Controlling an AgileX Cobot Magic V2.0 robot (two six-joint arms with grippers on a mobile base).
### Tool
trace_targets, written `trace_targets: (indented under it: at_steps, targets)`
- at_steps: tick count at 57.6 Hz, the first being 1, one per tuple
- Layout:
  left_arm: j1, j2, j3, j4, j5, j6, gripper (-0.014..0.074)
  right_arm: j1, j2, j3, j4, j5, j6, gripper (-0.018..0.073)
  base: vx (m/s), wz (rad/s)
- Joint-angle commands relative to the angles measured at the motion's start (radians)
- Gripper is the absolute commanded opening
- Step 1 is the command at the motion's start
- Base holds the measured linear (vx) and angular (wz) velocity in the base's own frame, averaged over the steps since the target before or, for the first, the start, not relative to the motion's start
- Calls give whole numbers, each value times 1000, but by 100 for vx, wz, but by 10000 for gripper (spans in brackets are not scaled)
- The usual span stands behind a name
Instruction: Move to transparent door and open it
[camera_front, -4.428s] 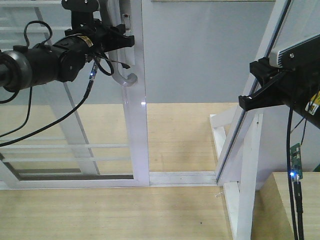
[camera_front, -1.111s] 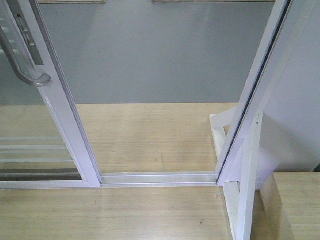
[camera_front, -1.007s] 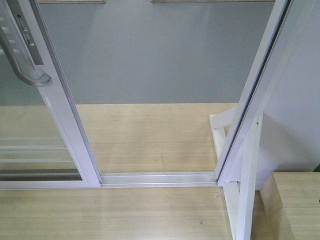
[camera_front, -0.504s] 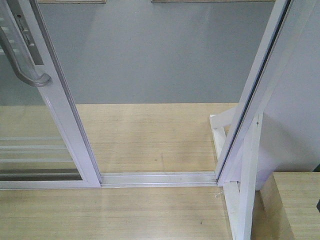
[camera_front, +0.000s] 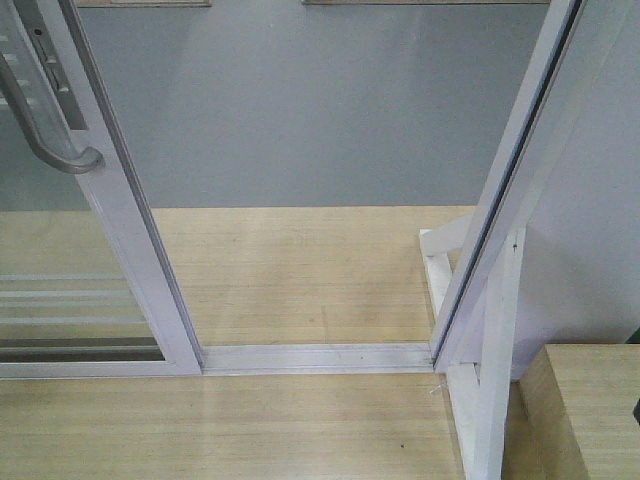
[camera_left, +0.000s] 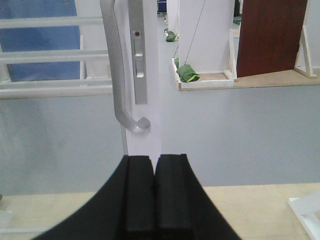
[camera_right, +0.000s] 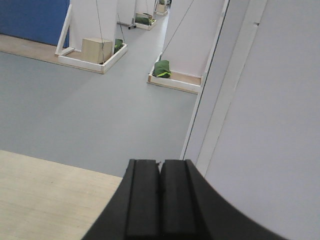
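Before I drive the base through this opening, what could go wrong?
The white-framed sliding glass door covers the left side, its curved grey bar handle sticking out where it could snag an arm. The raised floor track may jolt the wheels. On the right, the white wooden brace narrows the gap. Both closed grippers lead forward.

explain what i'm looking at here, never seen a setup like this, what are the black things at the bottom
This is a two-armed robot on wheels, meant to open a sliding glass door. One picture looks forward from its body: the transparent door stands slid to the left, leaving a gap over the floor track. The other two come from cameras on its wrists. The black shapes are its claws: the left claw, shut and empty, faces the door's curved grey handle; the right claw, also shut, holds nothing.
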Motion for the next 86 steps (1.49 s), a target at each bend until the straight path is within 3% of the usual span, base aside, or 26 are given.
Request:
trace_targets:
  at_steps: [1, 6, 63, 66, 70, 77, 86]
  targets:
    - [-2, -47, 49, 0, -115, 8, -6, -6, 14, -30, -19, -73, -8, -1, 0, 0]
    - [-2, -72, 131, -12, -207, 1, -6, -6, 14, -30, -19, -72, -8, -1, 0, 0]
    - [-3, -71, 120, -10, -161, 13, -6, -6, 14, -30, -10, -71, -9, -1, 0, 0]
    - [-3, -71, 120, -10, -161, 13, -6, -6, 14, -30, 9, -71, -11, -1, 0, 0]
    - [-3, -71, 120, -10, -161, 13, -6, -6, 14, -30, 123, -90, -23, -1, 0, 0]
    - [-3, -71, 120, -10, -161, 13, -6, -6, 12, -13, 270, -91, -172, -1, 0, 0]
    - [-3, -71, 120, -10, -161, 13, -6, -6, -66, 108, 317, -172, -206, -1, 0, 0]
